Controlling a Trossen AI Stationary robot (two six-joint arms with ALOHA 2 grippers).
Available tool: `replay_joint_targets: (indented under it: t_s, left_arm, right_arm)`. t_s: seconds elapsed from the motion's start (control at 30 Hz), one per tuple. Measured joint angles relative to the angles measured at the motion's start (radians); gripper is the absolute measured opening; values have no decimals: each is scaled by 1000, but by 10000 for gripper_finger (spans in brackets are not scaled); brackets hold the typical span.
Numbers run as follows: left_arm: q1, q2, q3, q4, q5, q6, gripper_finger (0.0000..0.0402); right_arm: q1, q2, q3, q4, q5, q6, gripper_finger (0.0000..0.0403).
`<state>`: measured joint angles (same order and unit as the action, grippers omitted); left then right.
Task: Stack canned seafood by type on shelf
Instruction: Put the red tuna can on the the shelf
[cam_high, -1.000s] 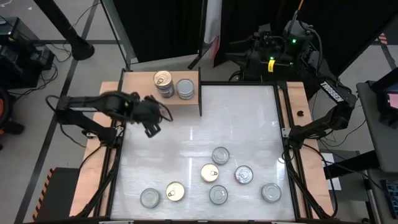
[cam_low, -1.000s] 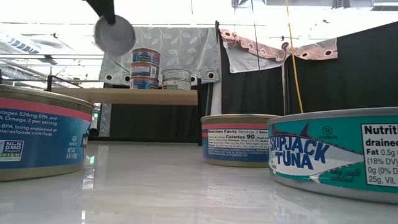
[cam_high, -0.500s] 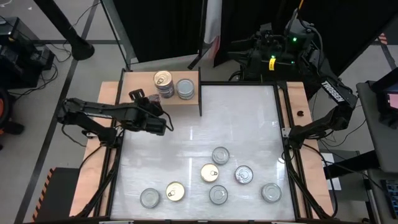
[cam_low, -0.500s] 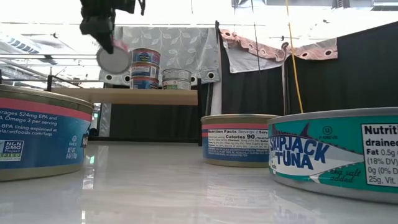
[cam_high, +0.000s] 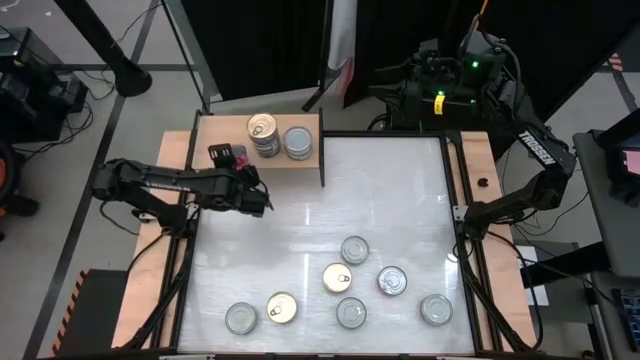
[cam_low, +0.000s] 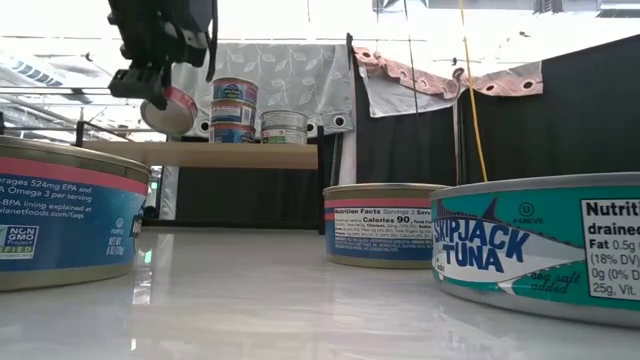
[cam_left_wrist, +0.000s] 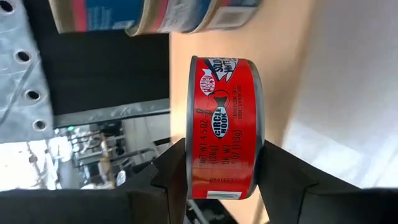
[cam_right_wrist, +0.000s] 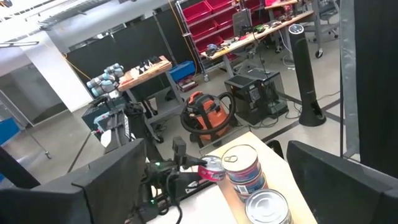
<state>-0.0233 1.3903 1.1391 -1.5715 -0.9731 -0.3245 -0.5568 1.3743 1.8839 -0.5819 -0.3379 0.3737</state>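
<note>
Left end effector (cam_high: 228, 157) has come down toward the shelf (cam_high: 210, 130), clamped on a red can (cam_left_wrist: 225, 127) held on edge, bare shelf space directly below, stacked cans (cam_high: 263, 132) beside; right end effector parked, apart.

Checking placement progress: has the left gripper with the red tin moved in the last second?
Yes. The left gripper carried the red round metal tin toward the light-wood shelf.

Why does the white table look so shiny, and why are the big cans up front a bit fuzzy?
In the high view, lamps glare off the glossy table. In the low view, the tuna can and the blue can sit so close to the lens that their edges look soft, while the top of that view is washed out bright.
</note>
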Motion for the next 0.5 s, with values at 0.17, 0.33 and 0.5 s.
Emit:
replay_joint_targets:
  t_s: [0.17, 0.33, 0.5]
  left_arm:
    - [44, 0, -3, 0, -27, 0, 158]
    - [91, 0, -3, 9, -27, 0, 160]
    - [136, -1, -3, 72, -5, 65, 161]
  right_arm:
    - [0, 0, 0, 1, 0, 0, 380]
    - [0, 0, 0, 1, 0, -15, 380]
    - [0, 0, 0, 1, 0, -19, 380]
